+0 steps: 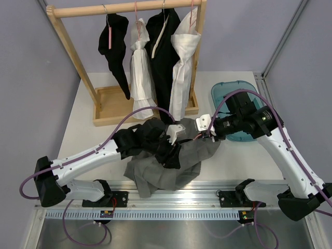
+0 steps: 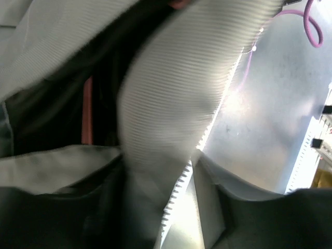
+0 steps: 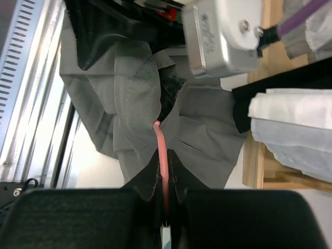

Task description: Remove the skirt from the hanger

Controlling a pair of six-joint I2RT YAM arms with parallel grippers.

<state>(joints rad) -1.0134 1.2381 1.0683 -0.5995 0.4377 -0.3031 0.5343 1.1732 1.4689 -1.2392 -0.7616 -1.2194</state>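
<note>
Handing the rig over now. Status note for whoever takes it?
Right gripper: shut on the pink hanger.
Left gripper: buried in the grey skirt; its wrist view is blurred, so I cannot confirm its grip.
Things: the grey skirt is held up over the table in front of the clothes rack, and the pink hanger's rod runs into its folds.
Done: skirt and hanger are off the rack.
Left: the skirt is still on the hanger. Pull the two apart.
</note>
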